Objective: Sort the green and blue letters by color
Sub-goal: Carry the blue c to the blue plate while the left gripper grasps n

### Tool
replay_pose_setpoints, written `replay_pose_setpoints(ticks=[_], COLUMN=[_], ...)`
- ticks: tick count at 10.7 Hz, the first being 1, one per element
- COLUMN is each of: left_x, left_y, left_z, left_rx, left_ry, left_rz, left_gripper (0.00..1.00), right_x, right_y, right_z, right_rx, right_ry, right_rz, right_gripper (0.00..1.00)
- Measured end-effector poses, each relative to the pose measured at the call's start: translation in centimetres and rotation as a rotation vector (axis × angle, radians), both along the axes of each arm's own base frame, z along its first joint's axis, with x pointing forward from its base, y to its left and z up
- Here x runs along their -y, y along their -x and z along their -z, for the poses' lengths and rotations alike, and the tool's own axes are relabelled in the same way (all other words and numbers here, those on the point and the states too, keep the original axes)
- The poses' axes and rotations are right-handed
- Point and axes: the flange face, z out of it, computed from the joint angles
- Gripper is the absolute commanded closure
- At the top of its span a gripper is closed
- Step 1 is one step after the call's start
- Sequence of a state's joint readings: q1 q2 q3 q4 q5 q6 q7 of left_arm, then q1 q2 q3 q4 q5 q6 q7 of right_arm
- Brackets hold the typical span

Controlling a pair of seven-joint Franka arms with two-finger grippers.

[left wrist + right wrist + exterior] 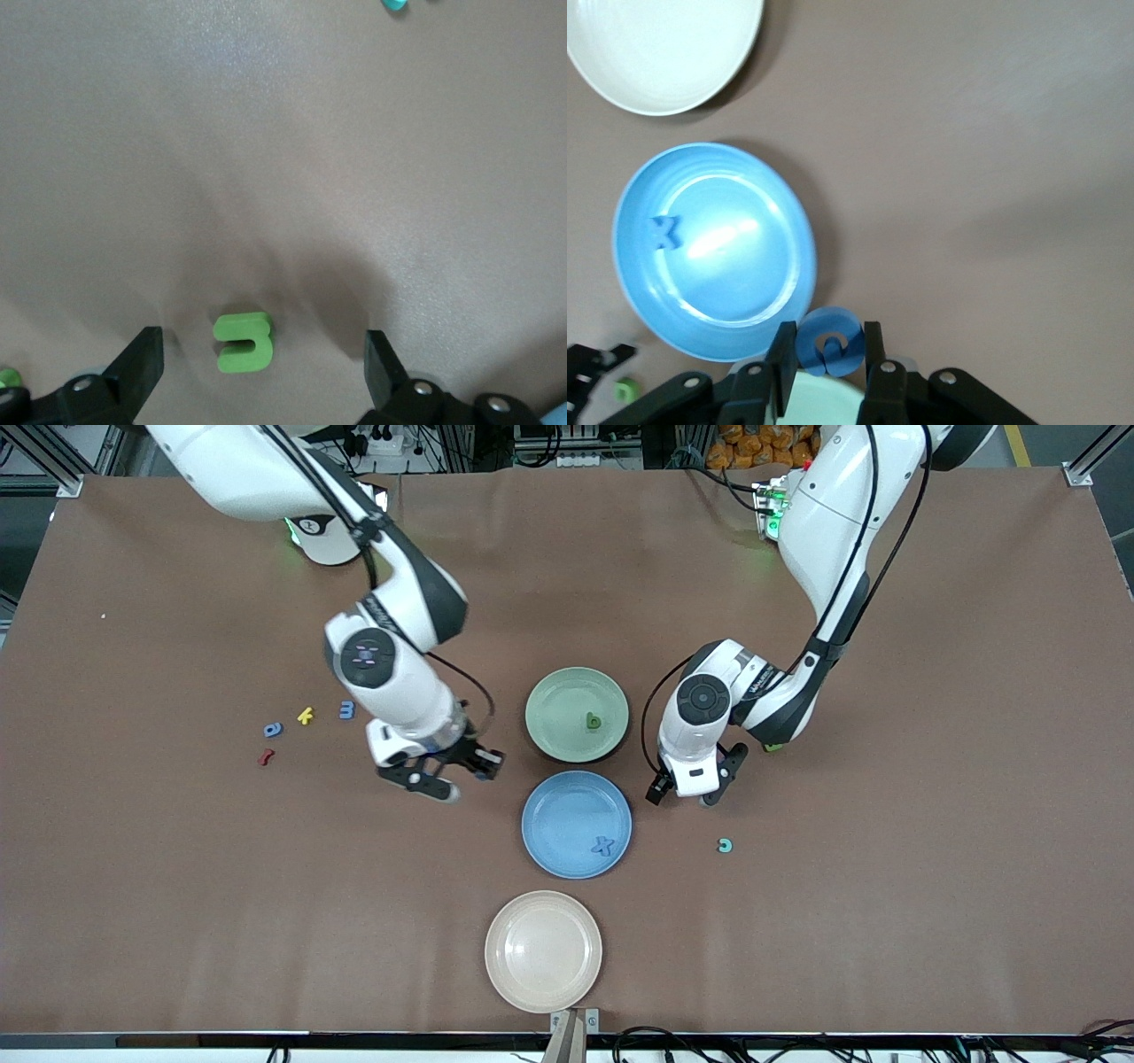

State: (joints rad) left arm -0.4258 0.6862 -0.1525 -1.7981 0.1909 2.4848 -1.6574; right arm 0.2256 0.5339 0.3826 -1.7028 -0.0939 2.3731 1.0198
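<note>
Three plates stand in a row mid-desk: a green plate (577, 714) with one green letter (594, 722) in it, a blue plate (576, 824) holding a blue x (603, 846), and a cream plate (543, 951) nearest the front camera. The right claw (824, 354) is clamped on a round blue letter (828, 342), perhaps an o, over the desk (886, 779) beside the blue plate. The left claw (261, 354) hangs wide over a chunky green letter piece (243, 342) lying on the desk. A teal letter (725, 845) lies near it. Toward the right arm's end sit two blue letters (273, 730) (346, 709), one yellow (306, 715), one dark red (265, 757).
</note>
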Motion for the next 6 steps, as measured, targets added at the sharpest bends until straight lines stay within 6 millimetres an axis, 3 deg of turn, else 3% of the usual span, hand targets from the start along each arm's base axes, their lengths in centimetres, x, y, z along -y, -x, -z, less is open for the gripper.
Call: replay_pose_setpoints(ticks=[1, 2, 4, 6], left_x=[0.0, -0.1, -0.1, 0.0], left_y=[0.0, 0.0, 0.0, -0.2], left_z=[0.0, 0.1, 0.2, -0.3], left_rx=[0.000, -0.001, 0.001, 0.011], left_ry=[0.000, 0.000, 0.002, 0.007], left_rz=[-0.001, -0.001, -0.001, -0.001], left_gripper=[0.85, 1.00, 1.00, 1.00], right_x=[-2.6, -4.4, -6.7, -8.3], right_y=[-0.3, -0.7, -1.2, -1.6], right_z=[0.9, 1.9, 3.7, 5.0], right_rx=[0.006, 0.009, 0.019, 0.050], right_ry=[-0.001, -0.005, -0.010, -0.027], right_rz=[0.041, 0.075, 0.121, 0.164], right_gripper=[1.00, 0.98, 0.81, 0.46])
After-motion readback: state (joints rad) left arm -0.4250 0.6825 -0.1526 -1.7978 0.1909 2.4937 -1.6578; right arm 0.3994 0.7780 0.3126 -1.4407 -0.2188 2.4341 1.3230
